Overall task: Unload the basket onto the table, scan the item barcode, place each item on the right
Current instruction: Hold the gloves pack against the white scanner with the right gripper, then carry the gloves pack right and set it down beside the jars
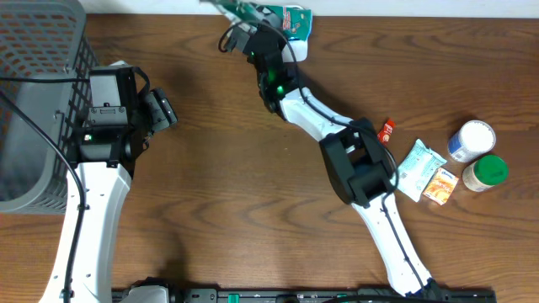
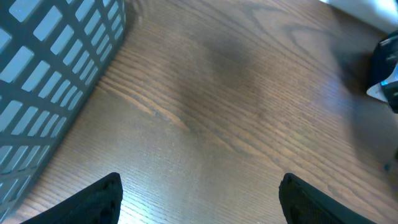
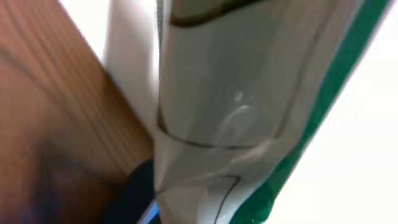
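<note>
In the overhead view my right gripper (image 1: 243,27) is at the table's far edge, shut on the item, a white pouch with a green edge (image 1: 244,10). In the right wrist view the same pouch (image 3: 230,118) fills the frame, with one dark finger (image 3: 132,194) showing beside it. No barcode shows on it in any view. My left gripper (image 1: 162,110) is on the left beside the basket. High over bare wood, its fingers (image 2: 99,200) are wide apart and the left gripper (image 2: 202,205) is open with nothing between them.
A grey mesh basket (image 1: 34,93) stands at the left edge, also seen as the basket (image 2: 43,87). A white and teal object (image 1: 296,21) sits at the far edge by the pouch. At the right lie a red sachet (image 1: 387,130), a pale packet (image 1: 418,168), an orange packet (image 1: 440,185) and two jars (image 1: 472,139).
</note>
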### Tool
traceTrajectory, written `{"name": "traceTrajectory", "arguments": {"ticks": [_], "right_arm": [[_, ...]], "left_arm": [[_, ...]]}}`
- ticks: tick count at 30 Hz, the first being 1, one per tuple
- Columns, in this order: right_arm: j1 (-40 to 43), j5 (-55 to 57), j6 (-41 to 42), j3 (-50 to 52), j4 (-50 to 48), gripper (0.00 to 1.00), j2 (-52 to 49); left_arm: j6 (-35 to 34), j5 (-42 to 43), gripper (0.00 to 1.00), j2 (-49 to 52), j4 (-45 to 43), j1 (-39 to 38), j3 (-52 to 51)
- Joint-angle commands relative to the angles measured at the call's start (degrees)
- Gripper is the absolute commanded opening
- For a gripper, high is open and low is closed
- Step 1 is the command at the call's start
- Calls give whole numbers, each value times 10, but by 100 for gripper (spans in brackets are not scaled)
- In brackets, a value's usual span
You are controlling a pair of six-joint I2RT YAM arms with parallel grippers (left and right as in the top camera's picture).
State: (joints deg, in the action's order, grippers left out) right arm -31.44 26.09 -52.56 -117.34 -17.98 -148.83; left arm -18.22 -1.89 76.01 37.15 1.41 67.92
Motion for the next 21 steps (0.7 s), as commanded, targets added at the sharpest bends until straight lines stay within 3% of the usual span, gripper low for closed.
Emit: {"name": "traceTrajectory", "arguments": {"ticks": [1,8,16,21], "right_arm": [[8,-31,134,-10,56,1,119],[23,-47,294,-10,311,1,263],[85,-242,350,-10,558,1,386],[156,-303,397,-10,705,1,422]], "left_arm": [[-1,-7,81,4,1,2,10],[-1,-7,81,4,1,2,10],[-1,-7,81,4,1,2,10],[-1,-7,81,4,1,2,10]]}}
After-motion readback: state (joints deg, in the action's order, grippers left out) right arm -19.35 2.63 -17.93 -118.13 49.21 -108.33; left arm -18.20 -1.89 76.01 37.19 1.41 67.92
